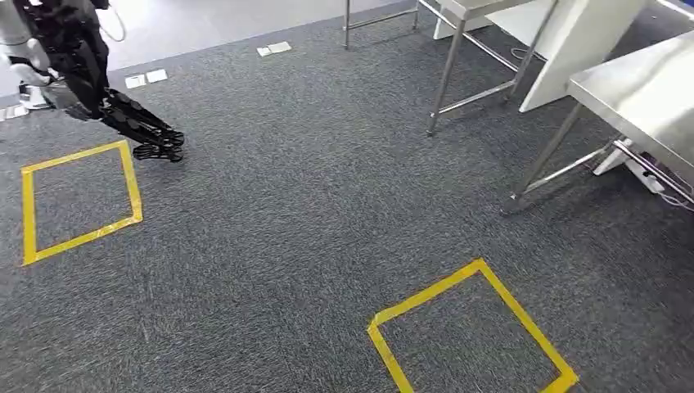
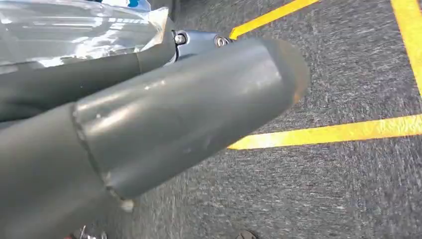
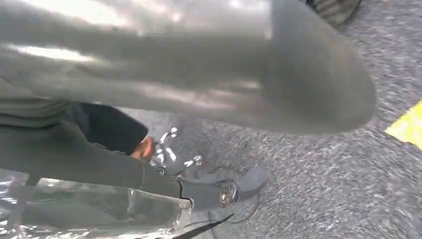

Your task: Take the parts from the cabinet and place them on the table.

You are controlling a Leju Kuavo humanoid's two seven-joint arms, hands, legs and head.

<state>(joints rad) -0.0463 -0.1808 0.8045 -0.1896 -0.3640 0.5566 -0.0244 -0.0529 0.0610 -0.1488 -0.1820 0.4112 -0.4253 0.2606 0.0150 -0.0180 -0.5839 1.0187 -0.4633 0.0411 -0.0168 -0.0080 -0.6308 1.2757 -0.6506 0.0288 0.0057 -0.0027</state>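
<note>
The head camera looked from high on the body, forward and down over the grey carpet (image 1: 311, 188), taking in two yellow tape squares (image 1: 80, 201) and the steel table (image 1: 646, 94) at far right. The left wrist camera sat close behind the left hand (image 2: 149, 124), well above the carpet and yellow tape. The right wrist camera sat equally close behind the right hand (image 3: 189, 64), blurred, probably facing the floor. All three shared the carpet.
</note>
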